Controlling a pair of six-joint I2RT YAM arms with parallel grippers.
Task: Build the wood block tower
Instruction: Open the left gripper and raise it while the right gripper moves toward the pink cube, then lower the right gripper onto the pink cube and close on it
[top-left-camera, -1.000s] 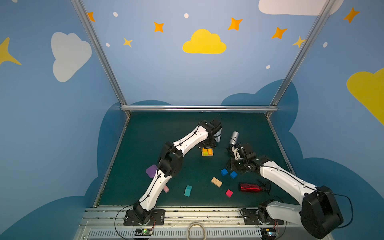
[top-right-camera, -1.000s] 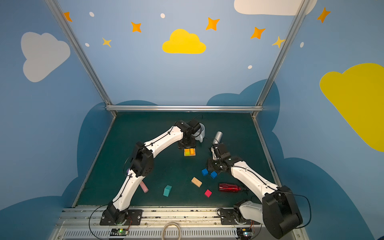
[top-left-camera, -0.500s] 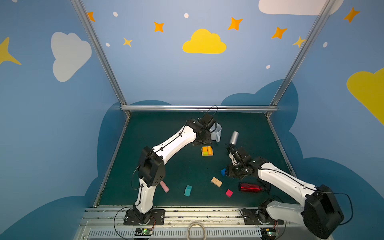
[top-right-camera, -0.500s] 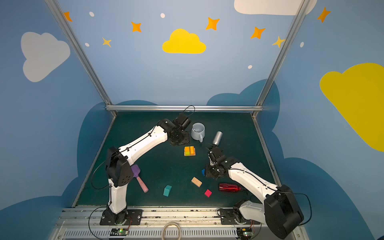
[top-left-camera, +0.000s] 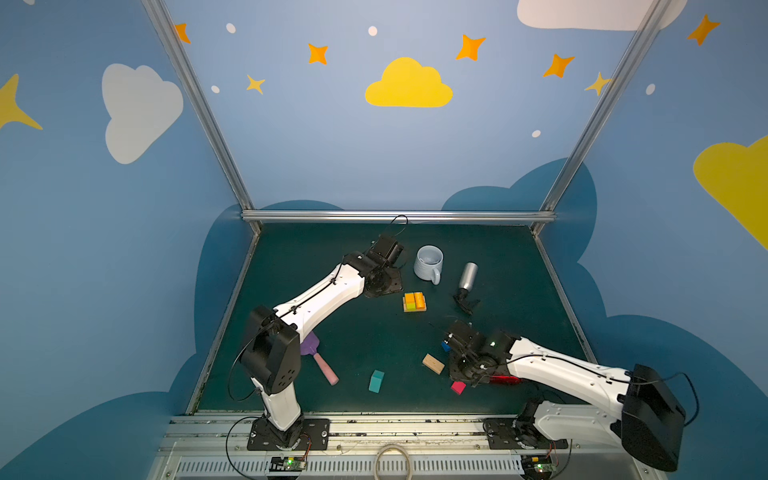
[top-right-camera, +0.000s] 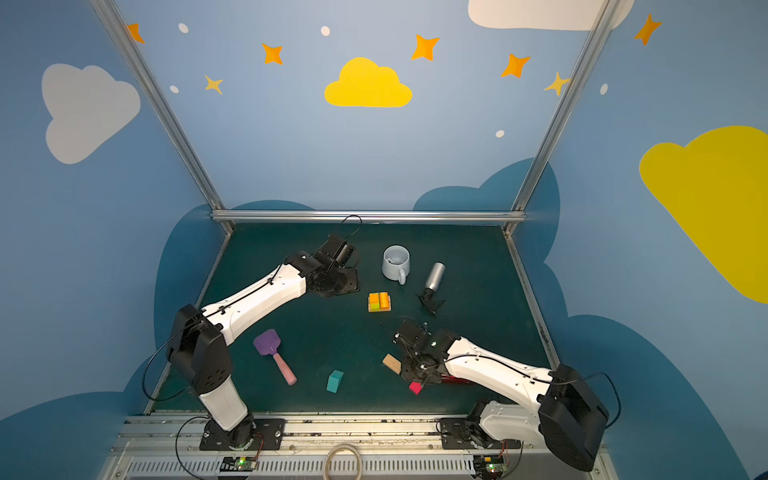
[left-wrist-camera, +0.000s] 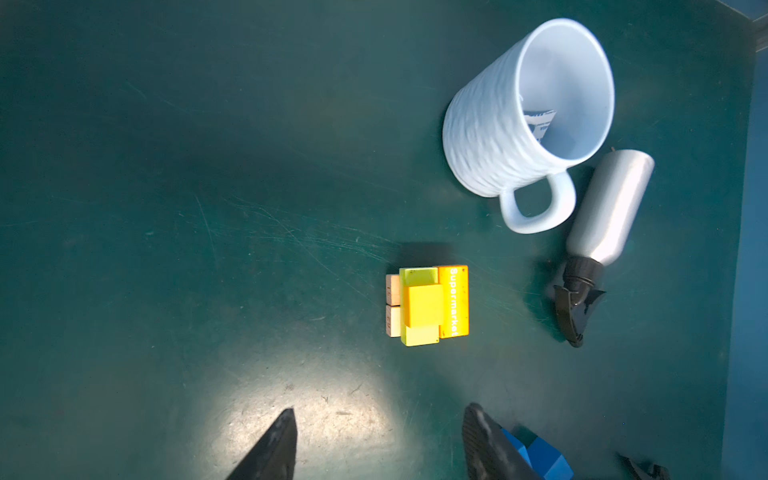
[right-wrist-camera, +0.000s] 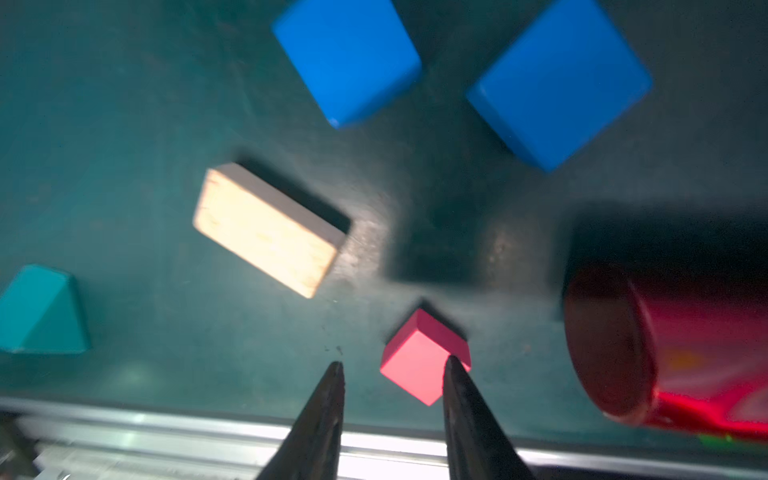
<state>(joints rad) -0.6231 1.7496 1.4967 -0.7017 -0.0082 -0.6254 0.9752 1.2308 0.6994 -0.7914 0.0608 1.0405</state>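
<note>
top views. in both top views the tower stands near the middle of the mat. it is low: tan bars at the base, a yellow-green bar and an orange bar on them, an orange cube on top. the mug stands upright behind it. the silver bottle lies to the mug's right. the left arm ends left of the tower, apart from it. the right arm ends over the loose blocks at front right: the tan block, the pink cube and a blue cube, which the wrist partly hides. the red bottle lies under that arm. the teal piece lies alone, further left. the spatula lies at front left. neither claw's state can be read here.

left wrist view. left gripper: jaws wide apart, nothing between them, bare mat below. the tower is ahead of the tips, well apart. the mug and silver bottle lie beyond it.

right wrist view, blurred. right gripper: jaws narrow but apart, nothing clamped. the pink cube sits on the mat at the tips; one fingertip overlaps it, and contact cannot be told. the tan block lies beyond, and two blue cubes lie further on, apart from each other.
</note>
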